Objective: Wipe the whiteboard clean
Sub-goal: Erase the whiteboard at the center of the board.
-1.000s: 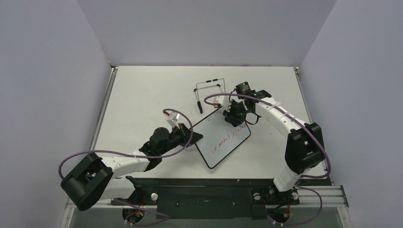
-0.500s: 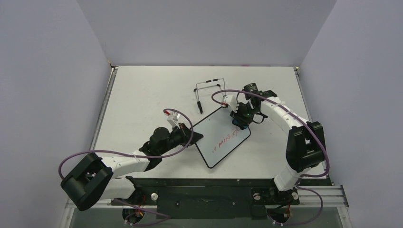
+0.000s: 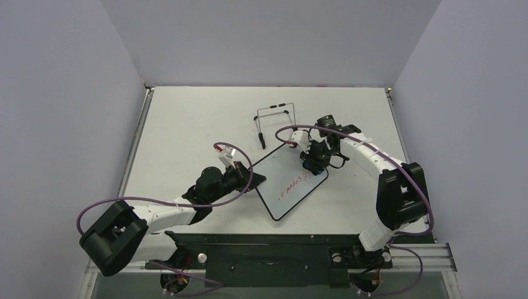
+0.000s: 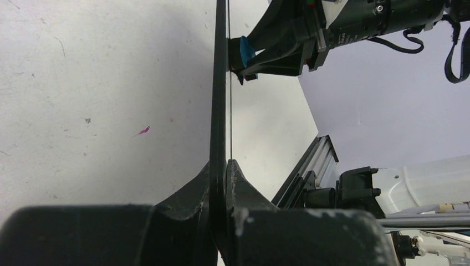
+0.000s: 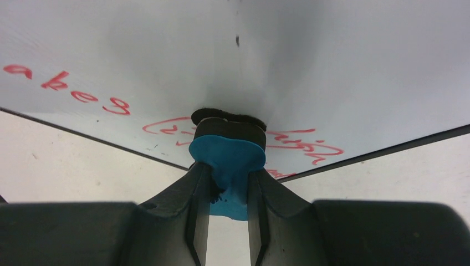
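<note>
The left gripper [image 3: 251, 177] was clenched on the left edge of the whiteboard [image 3: 281, 190], bracing it about midway between the near and far edges of the table [image 3: 187, 124]. The right gripper [image 3: 313, 161] grasped the blue eraser [image 5: 227, 158], with the pad pressed on red writing at the board's far-right end. Recommended practice was firm, even contact, with overlapping sweeps along the remaining lines toward the board's near corner
</note>
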`<action>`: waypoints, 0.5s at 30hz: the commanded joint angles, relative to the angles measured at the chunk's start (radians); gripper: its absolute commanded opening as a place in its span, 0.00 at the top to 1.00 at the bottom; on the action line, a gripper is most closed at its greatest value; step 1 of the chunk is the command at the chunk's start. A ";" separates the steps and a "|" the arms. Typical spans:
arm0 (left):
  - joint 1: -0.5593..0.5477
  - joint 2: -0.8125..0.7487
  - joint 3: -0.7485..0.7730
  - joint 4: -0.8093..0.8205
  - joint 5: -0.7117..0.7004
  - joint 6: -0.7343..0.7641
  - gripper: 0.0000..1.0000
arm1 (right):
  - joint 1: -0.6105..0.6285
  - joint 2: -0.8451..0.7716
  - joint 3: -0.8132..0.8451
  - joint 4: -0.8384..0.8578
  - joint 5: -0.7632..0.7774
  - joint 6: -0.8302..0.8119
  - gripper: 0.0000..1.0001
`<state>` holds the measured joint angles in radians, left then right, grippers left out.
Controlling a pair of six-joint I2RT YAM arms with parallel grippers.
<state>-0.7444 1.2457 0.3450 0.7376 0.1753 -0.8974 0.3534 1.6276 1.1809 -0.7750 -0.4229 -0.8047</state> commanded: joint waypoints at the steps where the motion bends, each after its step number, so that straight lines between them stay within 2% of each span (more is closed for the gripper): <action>1: -0.018 -0.023 0.069 0.197 0.103 0.009 1.00 | -0.049 -0.009 -0.035 0.012 -0.008 -0.026 1.00; 10: -0.022 -0.009 0.075 0.197 0.099 0.008 1.00 | -0.069 0.038 0.114 0.039 -0.040 0.046 1.00; 15: -0.023 -0.007 0.078 0.198 0.102 0.008 1.00 | -0.016 0.024 0.091 0.046 -0.052 0.057 1.00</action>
<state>-0.7467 1.2518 0.3454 0.7498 0.1867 -0.8791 0.2890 1.6608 1.2625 -0.7792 -0.4343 -0.7681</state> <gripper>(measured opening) 0.021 0.209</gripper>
